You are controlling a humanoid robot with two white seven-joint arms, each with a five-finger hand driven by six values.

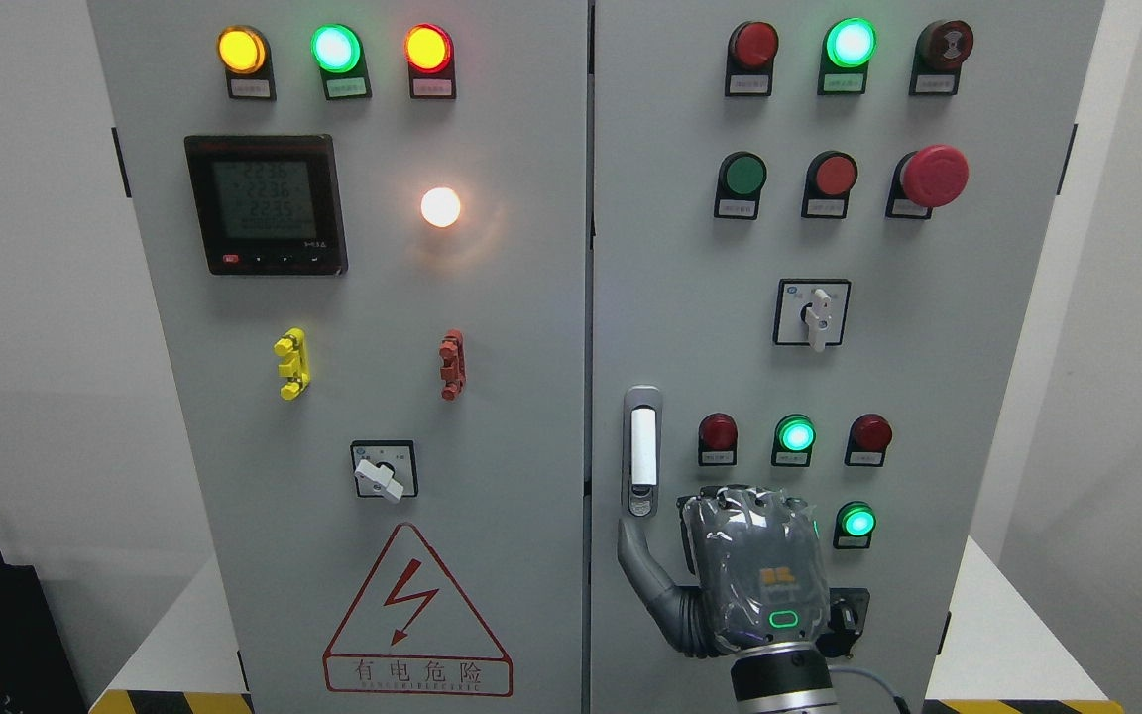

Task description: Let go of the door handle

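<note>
Broadly, a grey double-door control cabinet [492, 397] fills the head view, standing on a white bench [1007, 645] whose front edge carries yellow-and-black striping. Its left door [373, 297] bears three lit lamps, a digital meter [266, 203], a rotary switch and a red-bordered shock warning triangle [416, 615]; its right door [829, 327] bears rows of lamps and push buttons, a red mushroom stop button [933, 176] and a second rotary switch. Both doors look closed, so nothing of the cabinet's inside can be seen.

The door handle [642, 451] sits near the inner edge of the right door, a slim recessed handle whose long axis runs vertically. The right hand [744, 585], wrapped in a clear cover, rises from the bottom edge and lies below and to the right of it. Only its thumb [642, 565] reaches up and to the left, the tip just under the handle's lower end, touching or nearly so; I cannot tell which. The other fingers [749, 506] are bent forward toward the door, curled around nothing I can see. The left arm is out of view.

Judging by this, the release looks nearly done; what seems left is drawing the thumb down and away.
</note>
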